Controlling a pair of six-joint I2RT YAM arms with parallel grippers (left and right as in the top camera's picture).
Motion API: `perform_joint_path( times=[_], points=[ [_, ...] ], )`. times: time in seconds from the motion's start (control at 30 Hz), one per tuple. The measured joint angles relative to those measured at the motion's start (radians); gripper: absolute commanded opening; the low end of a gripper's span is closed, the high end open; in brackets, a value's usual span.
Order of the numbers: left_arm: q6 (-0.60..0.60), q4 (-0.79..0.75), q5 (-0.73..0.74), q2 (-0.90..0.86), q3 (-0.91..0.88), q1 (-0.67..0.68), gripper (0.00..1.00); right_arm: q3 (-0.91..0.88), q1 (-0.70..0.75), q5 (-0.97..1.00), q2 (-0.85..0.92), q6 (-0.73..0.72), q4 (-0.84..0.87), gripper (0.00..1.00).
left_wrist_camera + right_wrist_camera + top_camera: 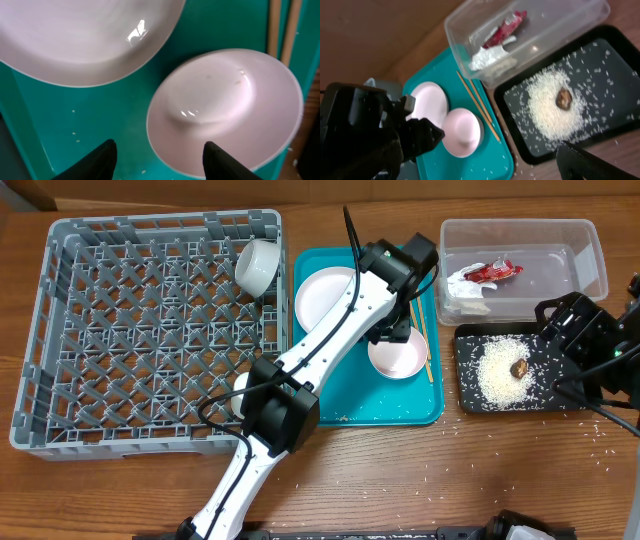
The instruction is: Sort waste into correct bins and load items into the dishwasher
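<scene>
My left gripper [396, 332] [160, 157] is open and empty. It hangs low over the flat teal tray [340, 395], at the far left rim of a white bowl [397, 358] [225, 110]. The round white plate [325, 295] [85, 35] lies beside the bowl, and the chopsticks [428, 345] [280, 25] lie along the tray's right edge. Another white bowl [258, 268] rests on its side in the grey dish rack [90, 330]. The clear tub [560, 240] holds the red-and-white wrapper [492, 271] and the paper scrap [466, 292]. The black tray [470, 395] holds rice [495, 375] and the brown lump [519, 367]. My right gripper [572, 385] is open and empty over the black tray's right end.
A white item [240, 388] in the rack is mostly hidden under my left arm, which crosses the rack's near right corner and the teal tray. Loose rice grains lie on the teal tray and on the wooden table [480, 470] in front of it.
</scene>
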State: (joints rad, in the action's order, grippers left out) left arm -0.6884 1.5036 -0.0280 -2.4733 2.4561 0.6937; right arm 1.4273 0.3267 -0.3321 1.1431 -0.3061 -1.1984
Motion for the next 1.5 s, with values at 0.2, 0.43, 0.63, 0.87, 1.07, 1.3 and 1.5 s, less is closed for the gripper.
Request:
perform_joint_path(
  times=[0.2,0.43,0.63,0.87,1.07,1.3,1.5],
  points=[
    [-0.049,-0.069,-0.011,0.000,-0.136,-0.002,0.34,0.000,0.000,0.015,0.018,0.000,-0.050,1.00],
    [-0.072,-0.126,0.009,0.000,-0.201,-0.002,0.04,0.000,0.000,0.022,0.029,-0.001,-0.052,1.00],
    [-0.049,-0.090,0.043,0.001,-0.192,-0.010,0.04,0.000,0.000,0.023,0.029,-0.001,-0.052,1.00],
    [0.023,0.103,-0.007,0.043,-0.089,-0.066,0.04,0.000,0.000,0.023,0.029,-0.001,-0.052,1.00],
    [0.068,0.179,-0.158,0.259,-0.045,-0.200,0.04,0.000,0.000,0.021,0.029,-0.003,-0.052,1.00],
    [0.188,0.185,-0.330,0.401,-0.018,-0.389,0.04,0.000,0.000,0.022,0.029,-0.004,-0.051,1.00],
    [0.256,0.184,-0.578,0.391,-0.047,-0.423,0.04,0.000,0.000,0.021,0.029,-0.004,-0.051,1.00]
  ],
)
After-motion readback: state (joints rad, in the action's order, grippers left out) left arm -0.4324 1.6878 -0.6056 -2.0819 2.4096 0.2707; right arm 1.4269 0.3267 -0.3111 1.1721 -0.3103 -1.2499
